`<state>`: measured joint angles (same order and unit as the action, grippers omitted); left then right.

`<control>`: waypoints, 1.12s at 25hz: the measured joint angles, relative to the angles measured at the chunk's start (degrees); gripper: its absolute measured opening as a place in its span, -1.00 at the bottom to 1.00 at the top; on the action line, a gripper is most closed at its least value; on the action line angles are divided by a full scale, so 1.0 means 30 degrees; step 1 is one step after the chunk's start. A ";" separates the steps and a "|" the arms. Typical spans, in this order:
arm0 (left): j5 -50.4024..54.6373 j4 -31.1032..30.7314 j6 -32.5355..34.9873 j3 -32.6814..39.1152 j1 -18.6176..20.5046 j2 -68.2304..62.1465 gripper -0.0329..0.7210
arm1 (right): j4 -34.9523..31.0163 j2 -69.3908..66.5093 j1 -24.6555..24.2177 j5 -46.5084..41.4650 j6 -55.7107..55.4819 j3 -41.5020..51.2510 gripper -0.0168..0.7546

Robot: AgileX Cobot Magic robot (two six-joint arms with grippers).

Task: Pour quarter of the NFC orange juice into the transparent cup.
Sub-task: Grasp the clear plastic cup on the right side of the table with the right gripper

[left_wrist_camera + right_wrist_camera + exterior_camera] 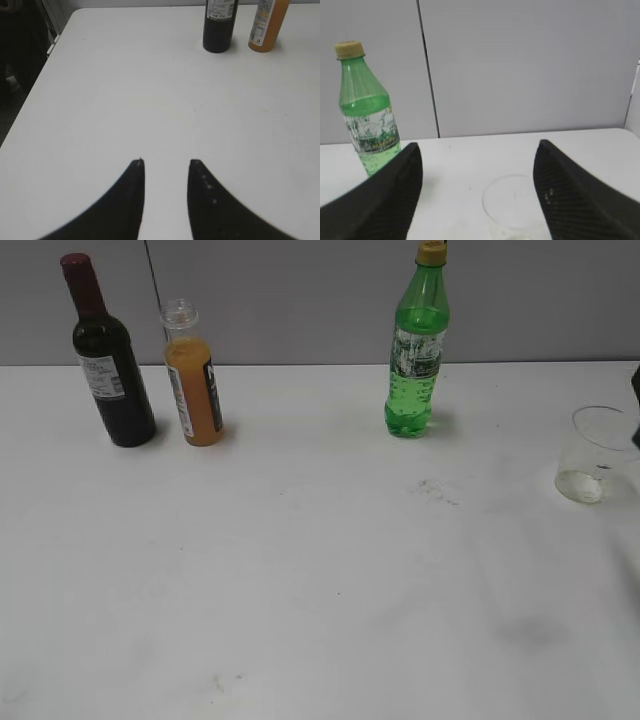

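The NFC orange juice (194, 390) stands uncapped at the back left of the white table, next to a dark wine bottle; its lower part shows in the left wrist view (267, 27). The transparent cup (597, 455) stands empty at the right edge of the exterior view. It also shows in the right wrist view (512, 205), between the wide-open fingers of my right gripper (477, 150), nearer the right finger. My left gripper (166, 162) is open and empty over bare table, well short of the bottles. Only a dark sliver of the right gripper shows in the exterior view.
A dark wine bottle (108, 360) stands left of the juice, also in the left wrist view (219, 25). A green soda bottle (416, 350) with a yellow cap stands at the back, left of the cup, also in the right wrist view (367, 110). A grey wall backs the table.
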<state>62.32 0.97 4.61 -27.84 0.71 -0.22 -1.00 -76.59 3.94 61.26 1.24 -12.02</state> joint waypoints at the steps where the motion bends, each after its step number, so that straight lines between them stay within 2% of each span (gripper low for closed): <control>1: 0.0000 0.0000 0.0000 0.0000 0.0000 0.0000 -0.29 | -0.0017 -0.0181 0.0000 0.0887 0.0000 0.0761 0.43; 5: -0.0017 0.0000 0.0000 0.0000 0.0000 0.0039 -0.29 | -0.0736 -0.1918 0.0000 0.2385 0.0020 0.3035 0.43; 8: -0.0015 0.0000 0.0000 0.0000 0.0000 0.0081 -0.29 | -0.1027 -0.4270 0.0000 0.2512 0.0242 0.3383 0.43; 13: -0.0015 0.0000 0.0000 0.0000 0.0000 0.0178 -0.29 | -0.1117 -0.7828 0.0000 0.2534 0.0343 0.2794 0.42; 20: -0.0015 0.0000 0.0000 0.0000 0.0000 0.0178 -0.29 | -0.1511 -0.9997 0.0000 0.2570 -0.0412 0.0703 0.44; 22: -0.0015 0.0000 0.0000 0.0000 0.0000 0.0178 -0.29 | -0.1809 -1.0145 0.0000 0.2592 -0.0412 0.0270 0.51; 25: -0.0015 0.0000 0.0000 0.0000 0.0000 0.0178 -0.29 | -0.1798 -1.0238 0.0000 0.2628 -0.0532 -0.0169 0.72; 28: -0.0015 0.0000 0.0000 0.0000 0.0000 0.0178 -0.29 | -0.1731 -1.0275 0.0000 0.2667 -0.0532 -0.0486 0.78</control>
<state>62.28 0.97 4.61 -27.84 0.71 0.31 -6.19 -107.42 3.94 69.27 -0.36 -13.48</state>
